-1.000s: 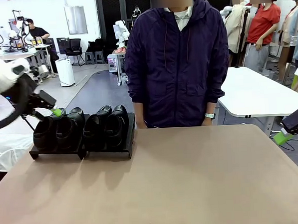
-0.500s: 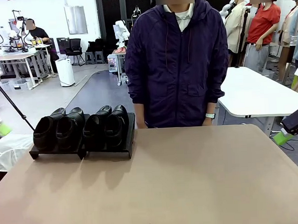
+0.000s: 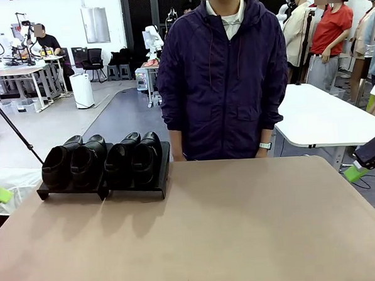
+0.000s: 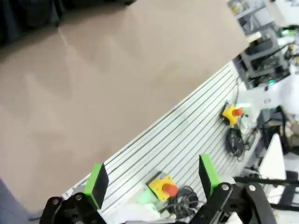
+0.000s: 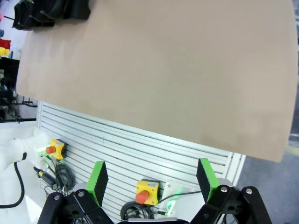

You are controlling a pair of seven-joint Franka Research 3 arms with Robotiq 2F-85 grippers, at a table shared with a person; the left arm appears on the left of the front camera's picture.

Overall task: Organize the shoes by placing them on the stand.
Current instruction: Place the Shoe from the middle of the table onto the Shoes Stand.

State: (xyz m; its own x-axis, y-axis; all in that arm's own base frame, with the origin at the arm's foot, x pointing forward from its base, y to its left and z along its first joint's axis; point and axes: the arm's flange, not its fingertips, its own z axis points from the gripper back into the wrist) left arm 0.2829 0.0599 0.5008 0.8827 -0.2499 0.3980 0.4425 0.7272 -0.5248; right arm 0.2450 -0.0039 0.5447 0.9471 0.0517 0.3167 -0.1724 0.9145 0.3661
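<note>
Four black glossy shoes [image 3: 102, 160] sit side by side on the stand [image 3: 135, 192], heels toward the near side, toes toward the person [image 3: 222, 82] who waits at the far edge of the worktop [image 3: 230, 226]. That stand rests at the far left corner of the tan worktop, and its two dark panels touch each other in the middle, two shoes on each.

Seen from the left wrist, the left hand [image 4: 152, 182] hangs off the worktop's edge with its green pads wide apart and nothing between them; below it lie a ribbed white panel and a yellow box with a red button [image 4: 163, 185]. In the front view a green scrap of it shows at the left edge.

Seen from the right wrist, the right hand [image 5: 152, 179] is likewise spread wide and empty, above a similar button box [image 5: 146, 190], with the stand and shoes far off in the top left corner. Its green pad shows at the front view's right edge, off the worktop.
</note>
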